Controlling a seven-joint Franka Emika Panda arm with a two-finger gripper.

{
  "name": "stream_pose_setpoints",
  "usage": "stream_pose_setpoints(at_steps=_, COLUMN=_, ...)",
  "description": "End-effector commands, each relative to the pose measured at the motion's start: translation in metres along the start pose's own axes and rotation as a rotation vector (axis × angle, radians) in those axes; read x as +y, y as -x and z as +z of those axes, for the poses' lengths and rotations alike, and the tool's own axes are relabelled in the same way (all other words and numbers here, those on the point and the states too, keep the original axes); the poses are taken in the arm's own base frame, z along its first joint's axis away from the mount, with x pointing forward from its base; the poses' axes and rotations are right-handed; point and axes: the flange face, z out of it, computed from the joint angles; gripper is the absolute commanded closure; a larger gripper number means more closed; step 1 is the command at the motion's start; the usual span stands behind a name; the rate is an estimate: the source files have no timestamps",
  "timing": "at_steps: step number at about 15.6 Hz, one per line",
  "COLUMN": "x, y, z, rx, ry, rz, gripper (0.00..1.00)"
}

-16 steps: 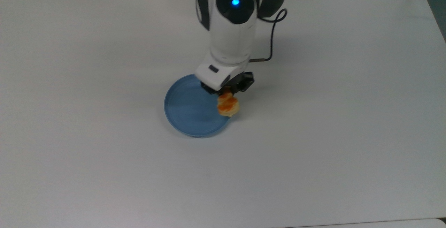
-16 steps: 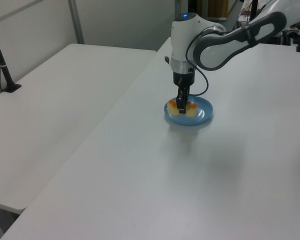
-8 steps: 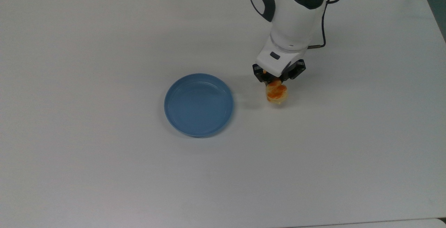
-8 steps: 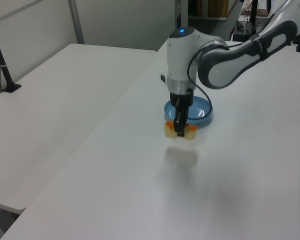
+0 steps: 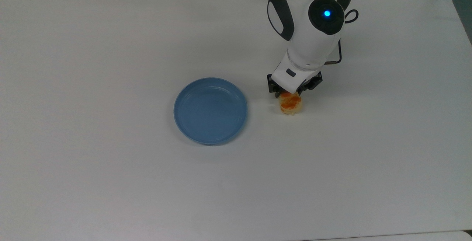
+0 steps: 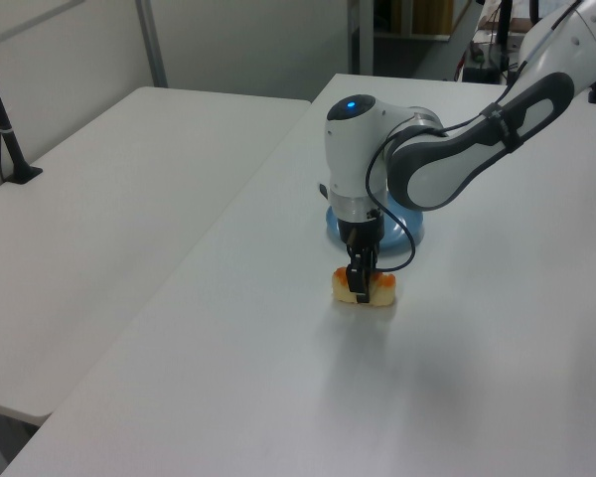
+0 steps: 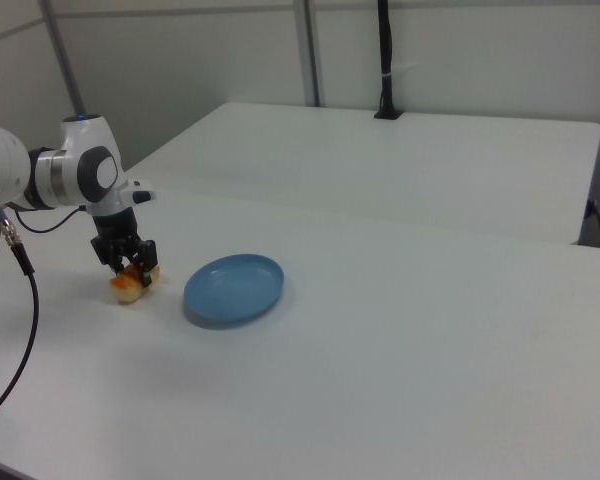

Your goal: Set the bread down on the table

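Top view: end effector [image 5: 291,94] opening around the bread [image 5: 290,103], which sits low on the white bench [image 5: 110,182], to the top view's right of the blue plate [image 5: 210,111] and apart from it. Left view: fingers [image 6: 361,283] straddle the bread [image 6: 365,288], plate [image 6: 407,227] behind. Right view: bread [image 7: 130,286] on the right view's left of the plate [image 7: 234,288], nearer the bench's left edge.

Robotics lab, plain white table [image 5: 110,182], second table [image 7: 460,150], pale partition walls [image 7: 480,60]
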Motion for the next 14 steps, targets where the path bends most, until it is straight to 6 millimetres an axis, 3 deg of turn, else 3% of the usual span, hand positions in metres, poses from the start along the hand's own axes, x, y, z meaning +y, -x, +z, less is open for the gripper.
stream_pose_setpoints(at_steps=1, x=0.008, y=0.001, z=-0.027, rx=0.033, ry=0.018, rz=0.009, gripper=0.0)
stream_pose_setpoints(at_steps=5, x=0.021, y=0.009, z=-0.066, rx=0.035, ry=0.031, rz=-0.019, gripper=0.0)
stream_pose_setpoints(at_steps=8, x=0.071, y=0.018, z=-0.119, rx=0.034, ry=0.036, rz=-0.029, gripper=0.0)
stream_pose_setpoints(at_steps=11, x=0.138, y=0.043, z=-0.182, rx=0.023, ry=0.038, rz=-0.075, gripper=0.0)
stream_pose_setpoints(at_steps=14, x=0.19, y=0.074, z=-0.228, rx=0.007, ry=0.048, rz=-0.018, gripper=0.0)
